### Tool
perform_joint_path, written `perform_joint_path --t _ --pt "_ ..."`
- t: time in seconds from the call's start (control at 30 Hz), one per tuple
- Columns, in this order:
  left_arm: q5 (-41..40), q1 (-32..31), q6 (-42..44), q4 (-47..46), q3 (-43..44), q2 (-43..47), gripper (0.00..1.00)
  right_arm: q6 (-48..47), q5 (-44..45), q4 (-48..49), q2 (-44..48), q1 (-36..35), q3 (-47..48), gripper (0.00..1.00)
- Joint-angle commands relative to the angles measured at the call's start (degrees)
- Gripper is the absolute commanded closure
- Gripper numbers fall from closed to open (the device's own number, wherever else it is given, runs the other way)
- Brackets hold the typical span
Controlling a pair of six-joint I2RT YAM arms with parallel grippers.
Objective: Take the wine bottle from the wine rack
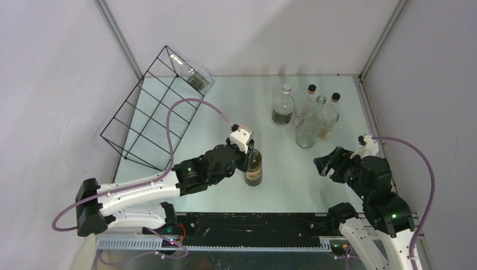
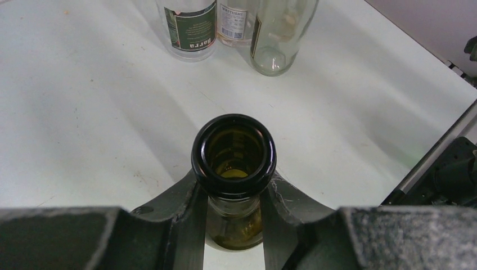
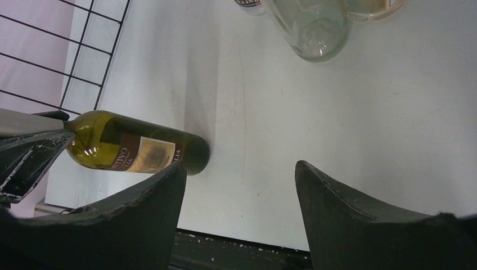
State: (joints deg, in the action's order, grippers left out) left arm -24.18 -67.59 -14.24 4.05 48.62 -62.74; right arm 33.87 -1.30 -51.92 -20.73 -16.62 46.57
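Wine bottle [image 1: 253, 169]: dark olive glass with a brown and cream label, positioned upright near the middle of the table [image 1: 281, 188], well apart from the wine rack [image 1: 147, 115]. Its long axis is vertical and the open mouth points up. From these views it cannot be determined whether the base rests on the surface or hangs just above it.

Left gripper [image 1: 249, 151]: clamped on the neck of the bottle, directly below the lip, one finger on each side. The arm reaches the bottle from the near left.

Wine rack: stands tilted at the far left corner of the table, up and to the left of the gripped bottle. A clear bottle [image 1: 192, 77] lies in its far upper corner.

Right gripper [image 1: 325, 167]: jaws apart, holding nothing. It hovers to the right of the wine bottle, with bare table between them. A group of bottles [image 1: 306, 112] stands upright beyond it, toward the far edge.

Assessment: the left arm is the nearer one and already has the bottle. Any coming move probably depends on keeping the vertical axis true, so that the bottle stands unaided once released.
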Motion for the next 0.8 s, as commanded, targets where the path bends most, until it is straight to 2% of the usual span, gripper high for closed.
perform_joint_path --t 0.0,0.03,0.17,0.4,0.53,0.77 --pt "-2.5 -0.3 -2.8 -4.4 -0.8 -0.4 0.65 -0.4 -0.7 1.6 -0.9 0.1 1.0 0.26" --pt "-2.6 -0.3 -2.8 -4.4 -0.9 -0.7 0.58 -0.1 -0.9 1.7 -0.9 0.0 0.7 0.26" --pt "-3.2 -0.3 -3.3 -2.9 -1.3 -1.1 0.43 0.1 -1.0 1.8 -0.8 0.1 0.4 0.26" --pt "-4.1 -0.3 -3.6 -2.4 -1.1 -1.6 0.28 0.0 -0.1 1.2 -0.8 0.0 0.4 0.26" --pt "-4.5 -0.3 -4.2 -2.1 -0.6 -1.2 0.16 0.0 0.0 1.3 -0.8 0.0 0.4 0.26" --pt "-3.2 -0.3 -3.8 1.3 5.4 -0.3 0.06 -0.4 1.0 2.3 -0.9 0.0 0.4 0.25"
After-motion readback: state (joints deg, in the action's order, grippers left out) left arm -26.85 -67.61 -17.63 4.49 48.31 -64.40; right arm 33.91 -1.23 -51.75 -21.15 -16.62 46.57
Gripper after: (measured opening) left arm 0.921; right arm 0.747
